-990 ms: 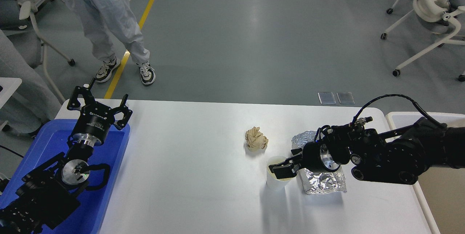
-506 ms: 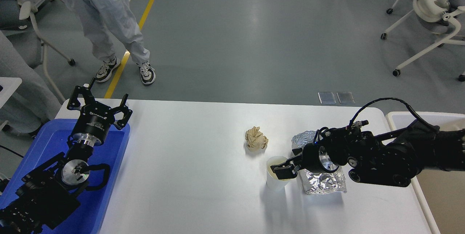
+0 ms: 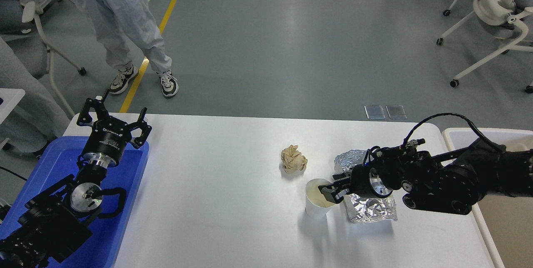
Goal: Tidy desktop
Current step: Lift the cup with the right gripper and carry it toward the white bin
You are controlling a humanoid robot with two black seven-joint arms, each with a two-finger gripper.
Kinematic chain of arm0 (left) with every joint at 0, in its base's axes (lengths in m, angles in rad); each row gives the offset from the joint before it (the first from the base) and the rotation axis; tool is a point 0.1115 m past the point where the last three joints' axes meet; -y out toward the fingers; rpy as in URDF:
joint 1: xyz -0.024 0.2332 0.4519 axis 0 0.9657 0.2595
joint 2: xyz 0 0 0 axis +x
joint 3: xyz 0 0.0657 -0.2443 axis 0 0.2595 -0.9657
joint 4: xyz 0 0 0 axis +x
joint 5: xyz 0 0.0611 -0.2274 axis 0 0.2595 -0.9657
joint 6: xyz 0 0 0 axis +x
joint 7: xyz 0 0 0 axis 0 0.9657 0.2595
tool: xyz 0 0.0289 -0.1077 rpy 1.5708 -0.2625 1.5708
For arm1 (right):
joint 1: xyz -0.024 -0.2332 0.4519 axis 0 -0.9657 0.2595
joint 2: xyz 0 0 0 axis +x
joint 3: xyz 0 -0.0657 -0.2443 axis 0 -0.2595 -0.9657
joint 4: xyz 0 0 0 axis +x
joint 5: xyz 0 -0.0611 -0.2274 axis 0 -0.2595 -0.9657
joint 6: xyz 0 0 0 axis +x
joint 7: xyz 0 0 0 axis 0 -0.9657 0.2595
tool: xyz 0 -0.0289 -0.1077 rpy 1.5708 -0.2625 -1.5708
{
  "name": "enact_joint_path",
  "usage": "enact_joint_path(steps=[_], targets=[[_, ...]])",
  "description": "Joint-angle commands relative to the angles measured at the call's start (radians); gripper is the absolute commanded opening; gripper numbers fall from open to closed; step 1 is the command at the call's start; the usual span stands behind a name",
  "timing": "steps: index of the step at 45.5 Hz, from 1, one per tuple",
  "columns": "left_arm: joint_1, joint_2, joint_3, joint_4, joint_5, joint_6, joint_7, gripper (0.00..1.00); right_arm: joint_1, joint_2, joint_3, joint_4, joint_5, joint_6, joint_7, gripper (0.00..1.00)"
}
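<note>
The white desktop holds a crumpled brown paper ball, a white paper cup standing upright, and a crumpled foil wrapper just right of the cup. My right gripper reaches in from the right above the foil. Its fingers are closing, and the near finger lies over the cup's right rim. My left gripper is open and empty, pointing away over the far end of the blue tray.
A beige bin with a white rim stands off the desktop's right end. A person stands beyond the far left corner. Office chairs stand on the floor at the back right.
My right gripper has come down a little and begun to close at the cup's right rim. The cup, paper ball, foil and left arm have not moved.
</note>
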Motion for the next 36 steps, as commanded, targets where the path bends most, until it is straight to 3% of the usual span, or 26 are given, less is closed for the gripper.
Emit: enact_joint_path(steps=[1,21,36], targets=[[-0.001,0.000,0.000,0.000,0.000,0.000,0.000,1.00,0.012,-0.003,-0.007,0.004,0.002,0.005,0.001,0.00],[-0.001,0.000,0.000,0.000,0.000,0.000,0.000,1.00,0.070,-0.051,0.006,0.069,0.046,0.068,0.000,0.00],[0.001,0.000,0.000,0.000,0.000,0.000,0.000,1.00,0.321,-0.203,-0.004,0.279,0.200,0.190,-0.009,0.00]])
